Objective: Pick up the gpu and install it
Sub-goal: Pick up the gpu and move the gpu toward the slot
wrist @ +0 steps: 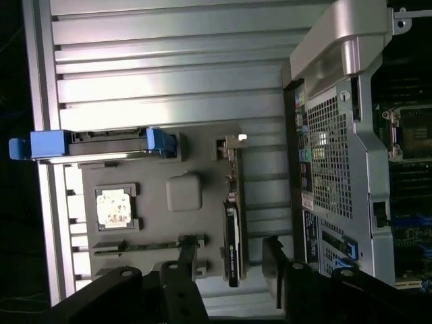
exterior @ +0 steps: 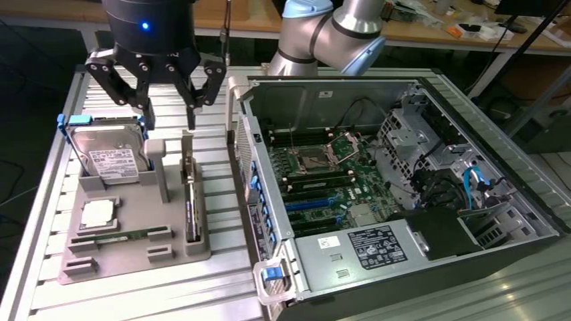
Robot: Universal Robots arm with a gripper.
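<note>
The gpu (exterior: 190, 195) stands on edge in a slot of the grey holder tray (exterior: 134, 257), a slim dark card with a metal bracket at its far end. In the wrist view the gpu (wrist: 231, 223) runs lengthwise between my two dark fingers (wrist: 185, 270). My gripper (exterior: 170, 115) hangs just above the card's far end, open, with nothing in it. In the wrist view my gripper (wrist: 229, 266) straddles the line of the card without touching it.
A silver hard drive in a blue-handled frame (exterior: 105, 159), a CPU (exterior: 96, 212) and a green memory stick (exterior: 120, 235) also sit in the tray. At the exterior view's right, the open computer case (exterior: 267, 200) with its motherboard (exterior: 330, 180) lies close beside the tray.
</note>
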